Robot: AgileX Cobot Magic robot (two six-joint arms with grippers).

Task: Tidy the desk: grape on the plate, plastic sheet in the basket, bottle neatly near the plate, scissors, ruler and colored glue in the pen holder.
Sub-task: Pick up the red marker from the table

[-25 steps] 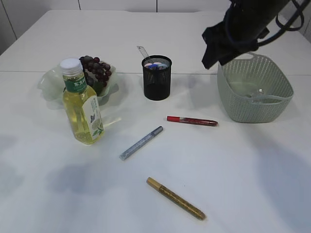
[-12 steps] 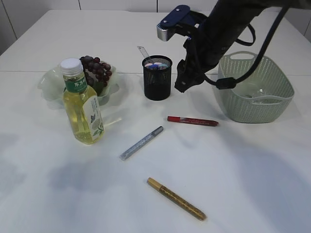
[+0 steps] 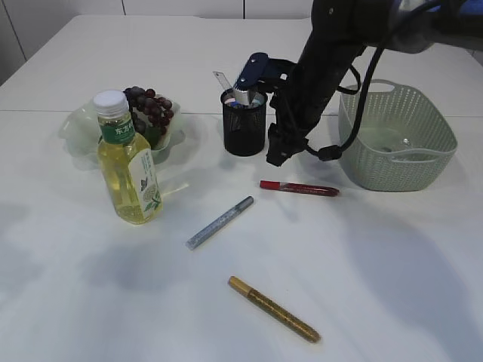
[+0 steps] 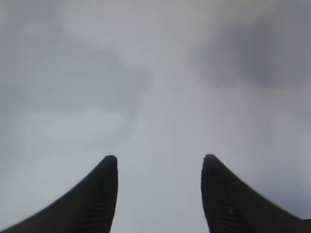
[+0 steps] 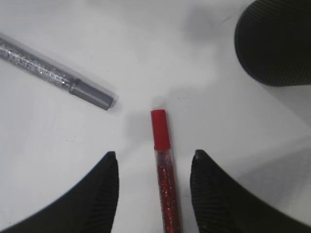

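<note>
My right gripper [image 3: 276, 154] hangs open just above the red glue pen [image 3: 299, 188], near its capped left end. In the right wrist view that pen [image 5: 164, 184] lies between the fingers of the right gripper [image 5: 154, 158], untouched. A silver glue pen [image 3: 219, 222] and a gold one [image 3: 273, 308] lie on the table. The ruler [image 3: 221, 79] stands in the black mesh pen holder [image 3: 243, 132]; scissors cannot be made out. Grapes [image 3: 149, 109] rest on the pale green plate [image 3: 78, 130], with the bottle [image 3: 130, 162] upright in front. My left gripper [image 4: 159, 160] is open over bare table.
The grey-green basket [image 3: 396, 139] stands at the right, with what looks like a clear sheet [image 3: 377, 138] in its bottom. In the right wrist view the pen holder [image 5: 276, 41] is at top right and the silver pen [image 5: 53, 73] at upper left.
The right arm has swung left from over the basket and come down beside the pen holder, to just above the red glue pen. Nothing on the table has moved.
</note>
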